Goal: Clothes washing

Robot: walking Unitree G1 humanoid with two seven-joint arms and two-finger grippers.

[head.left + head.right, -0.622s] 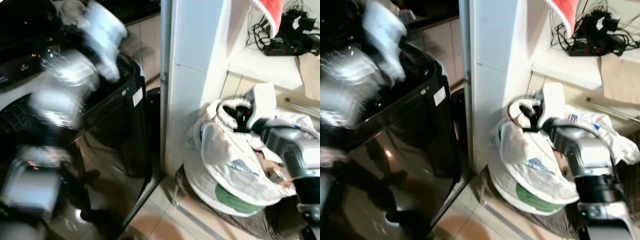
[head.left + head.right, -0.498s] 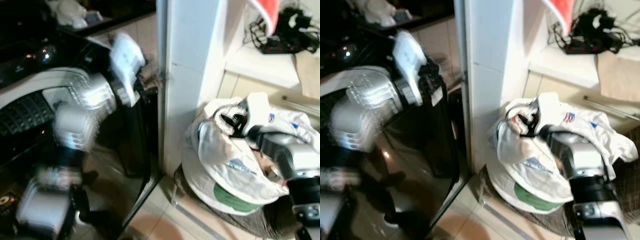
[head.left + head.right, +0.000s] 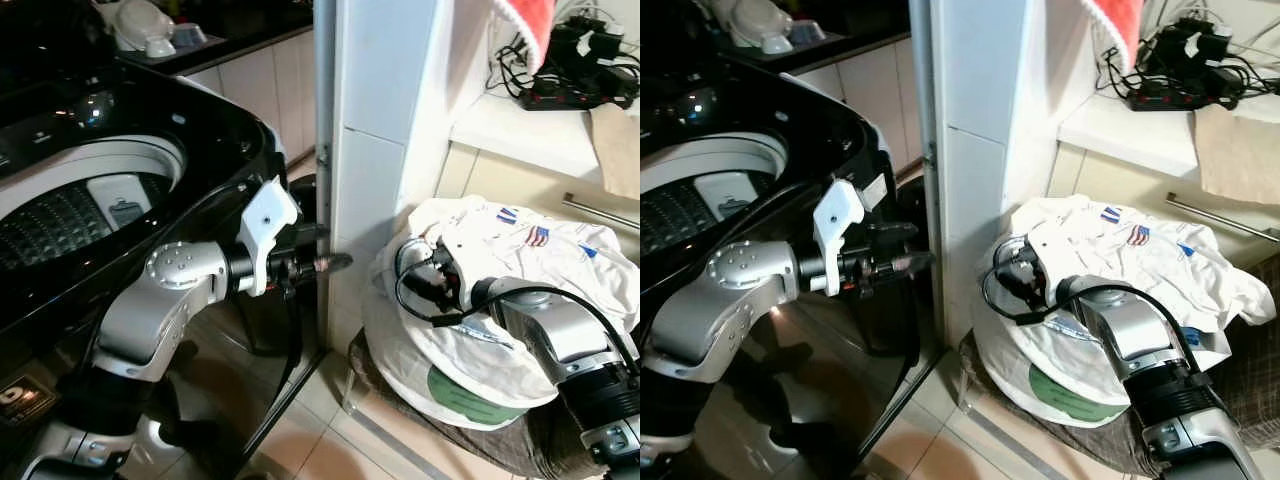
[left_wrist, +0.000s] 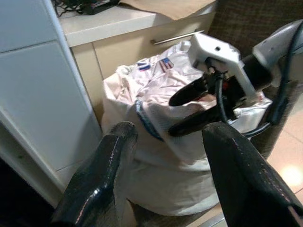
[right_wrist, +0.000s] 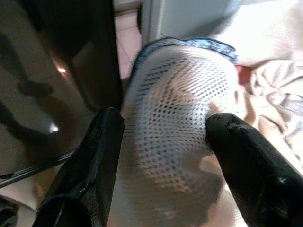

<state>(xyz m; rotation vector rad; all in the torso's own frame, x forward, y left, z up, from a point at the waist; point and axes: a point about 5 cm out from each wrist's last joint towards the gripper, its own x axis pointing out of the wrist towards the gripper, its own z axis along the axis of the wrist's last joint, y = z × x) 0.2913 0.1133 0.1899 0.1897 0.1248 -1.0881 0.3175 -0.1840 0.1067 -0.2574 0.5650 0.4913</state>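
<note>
A heap of white clothes fills a bag on a dark fabric-covered chair at the right. My right gripper rests on the heap's left side, open. In the right wrist view its fingers straddle a fold of white mesh fabric with blue trim. My left gripper hangs open in front of the black top-loading washer, pointing at the heap, with nothing between its fingers. The washer's drum stands uncovered.
A white tiled pillar stands between washer and bag. Behind the bag is a cabinet with a drawer handle; a power strip and cables lie on top. A red cloth hangs above. Tiled floor lies in front.
My left arm has swung down from above the washer to its front and now points at the heap. My right gripper has sunk lower onto the clothes.
</note>
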